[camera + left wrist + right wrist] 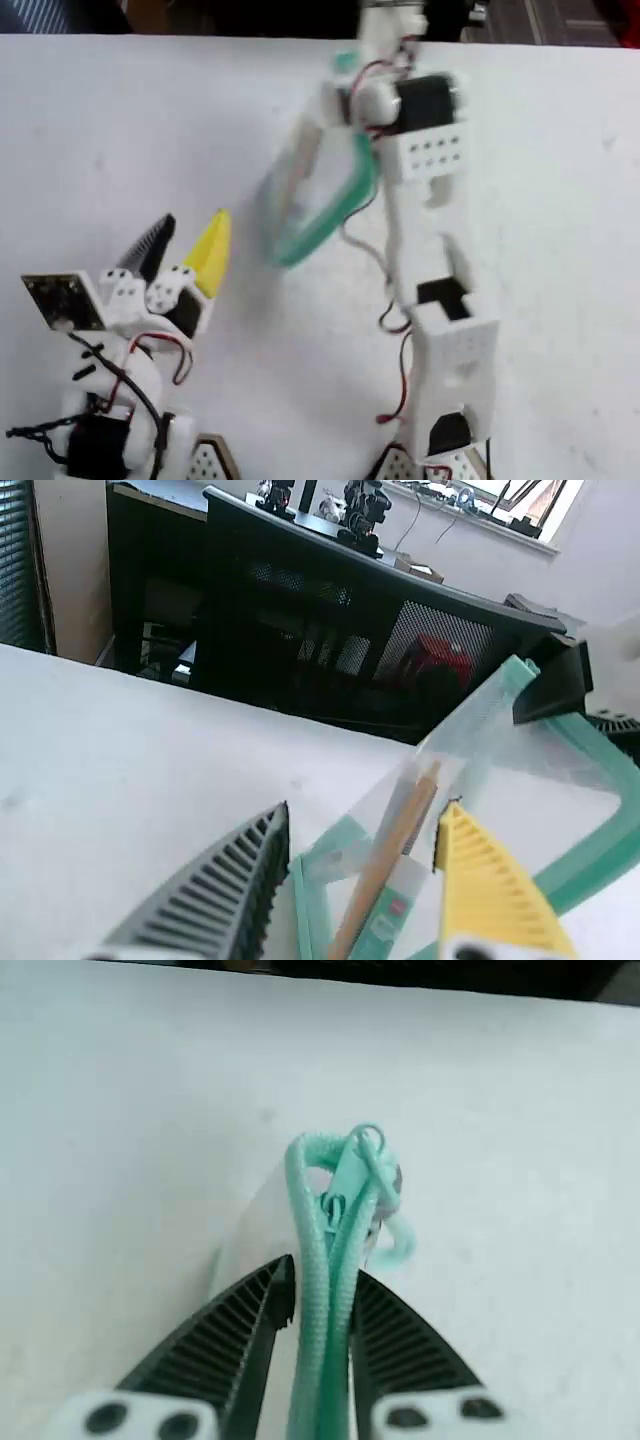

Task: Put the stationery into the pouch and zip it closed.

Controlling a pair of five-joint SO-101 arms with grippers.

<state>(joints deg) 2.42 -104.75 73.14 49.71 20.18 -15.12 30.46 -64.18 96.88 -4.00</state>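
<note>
right gripper (322,1272): clamped on pouch (318,1222) zip edge, pull (368,1145) just past its tips
left gripper (362,815): spread wide, pouch dead ahead
tip: probably pinch fabric, dodge the pencil (395,830)

The left end effector (193,220) gapes wide; the right end effector (322,1278), on its outstretched arm (436,152), is clamped.

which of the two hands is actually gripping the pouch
The right hand, the one with two dark fingers, shut on the green zipper edge of the pouch. The left hand, with one yellow finger, is open and holds nothing.
</note>
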